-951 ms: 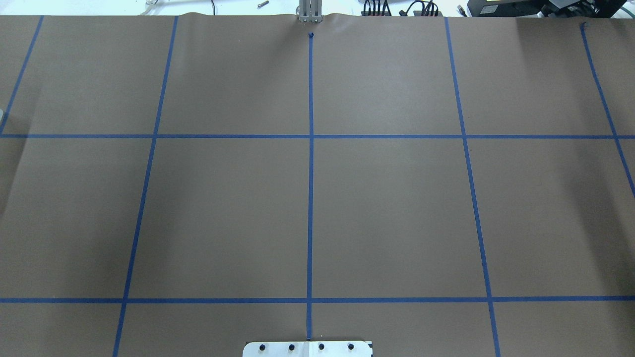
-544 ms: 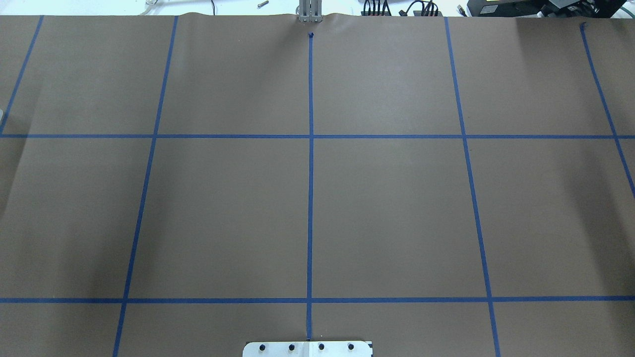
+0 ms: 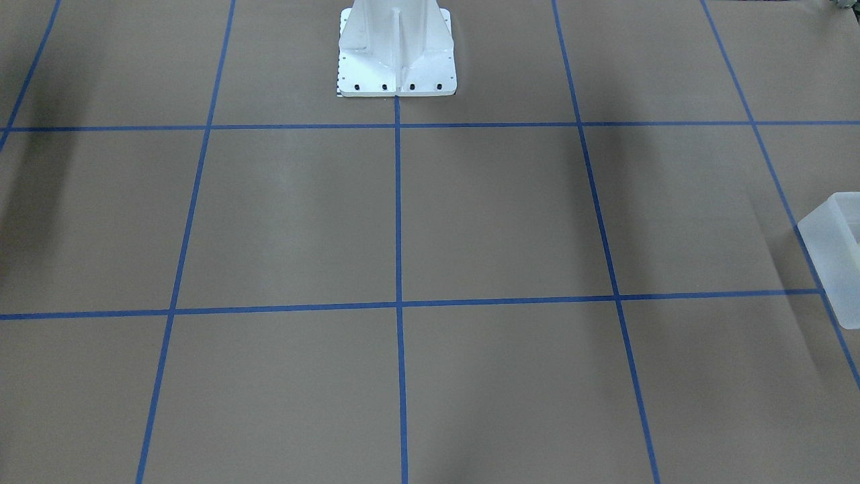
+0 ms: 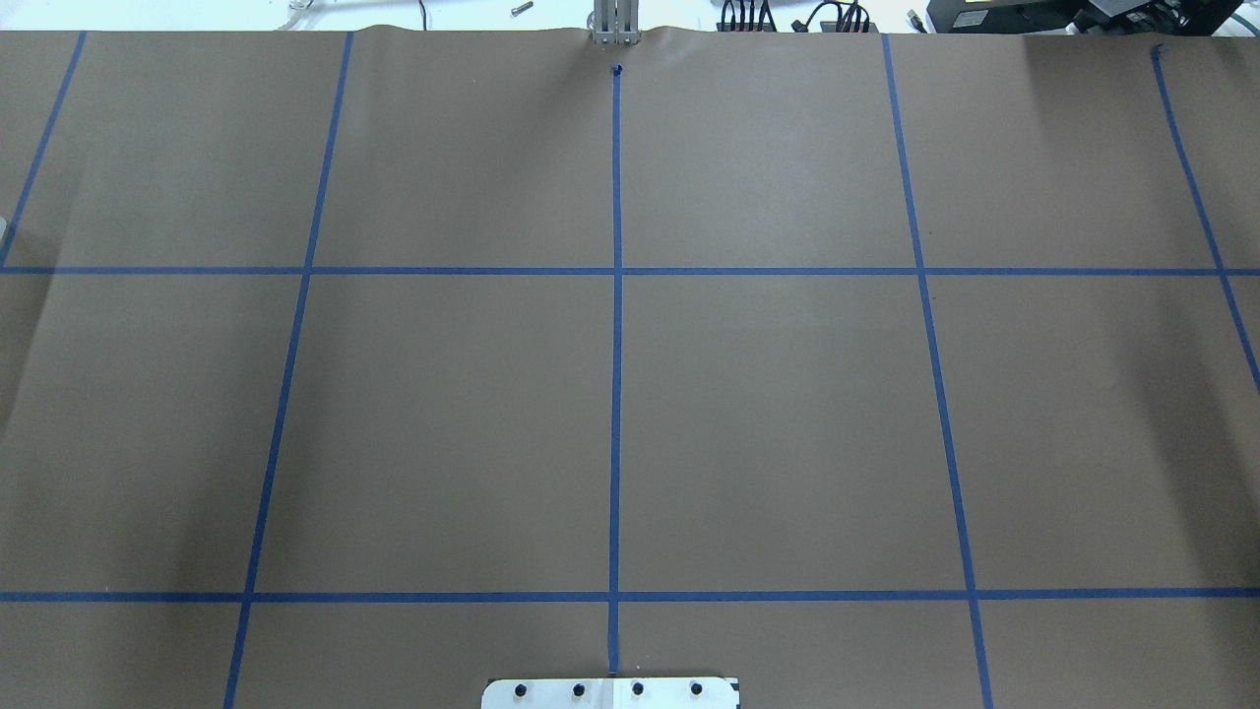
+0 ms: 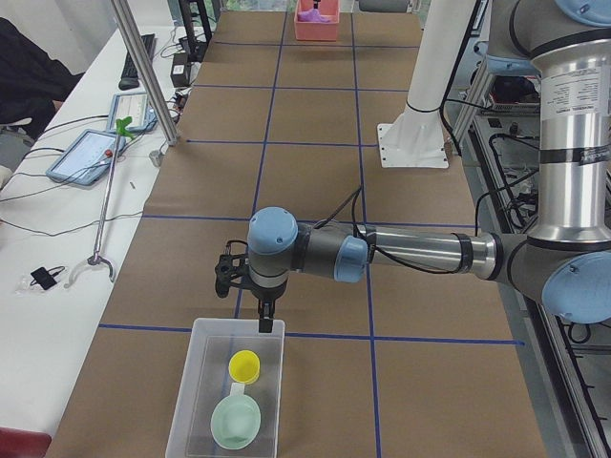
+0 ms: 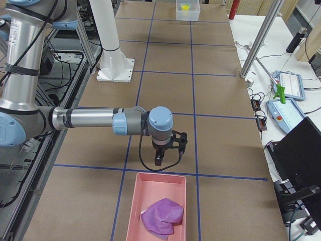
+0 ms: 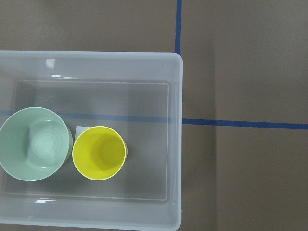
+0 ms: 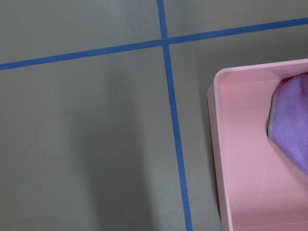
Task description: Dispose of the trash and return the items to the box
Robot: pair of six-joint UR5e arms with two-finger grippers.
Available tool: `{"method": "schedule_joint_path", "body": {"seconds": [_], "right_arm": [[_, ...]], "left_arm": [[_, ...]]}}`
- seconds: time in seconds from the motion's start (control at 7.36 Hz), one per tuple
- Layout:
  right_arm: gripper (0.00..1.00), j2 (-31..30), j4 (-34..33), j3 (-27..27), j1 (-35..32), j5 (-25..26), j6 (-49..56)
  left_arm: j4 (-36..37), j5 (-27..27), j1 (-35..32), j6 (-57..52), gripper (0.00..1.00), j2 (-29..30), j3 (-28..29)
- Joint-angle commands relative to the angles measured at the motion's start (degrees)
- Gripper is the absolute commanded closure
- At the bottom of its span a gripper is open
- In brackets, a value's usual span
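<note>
The frosted-white box (image 5: 187, 401) stands at the table's end on my left; it also shows in the left wrist view (image 7: 176, 96) and at the front-facing view's right edge (image 3: 832, 252). Inside it the mint-green bowl (image 7: 36, 143) (image 5: 236, 421) and the yellow cup (image 7: 99, 153) (image 5: 244, 365) stand upright side by side. My left gripper (image 5: 265, 322) hangs over the box's near-robot end, holding nothing that I can see; I cannot tell whether it is open or shut. My right gripper (image 6: 158, 161) hangs just short of a pink tray (image 6: 134, 201); I cannot tell its state either.
The pink tray (image 8: 226, 159) holds a crumpled purple cloth (image 6: 161, 216) (image 8: 291, 125). The white robot pedestal (image 3: 396, 47) stands at the table's robot-side edge. Brown paper with a blue tape grid covers the table (image 4: 768, 423).
</note>
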State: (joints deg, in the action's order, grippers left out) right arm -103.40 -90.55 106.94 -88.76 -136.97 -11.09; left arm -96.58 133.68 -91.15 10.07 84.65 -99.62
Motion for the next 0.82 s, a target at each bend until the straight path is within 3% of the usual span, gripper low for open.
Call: {"method": "schedule_joint_path", "body": {"seconds": [0.0,0.68], "right_arm": [[0.00,0.1,0.0,-0.2,0.0,0.1,0.0],[0.00,0.5,0.1,0.1,0.0,-0.1,0.1]], "left_arm": [[0.1,0.0,0.0,0.1,0.01,0.1,0.0],[-0.4,0.0,0.2,-0.4,0.01,-0.1,0.0]]}}
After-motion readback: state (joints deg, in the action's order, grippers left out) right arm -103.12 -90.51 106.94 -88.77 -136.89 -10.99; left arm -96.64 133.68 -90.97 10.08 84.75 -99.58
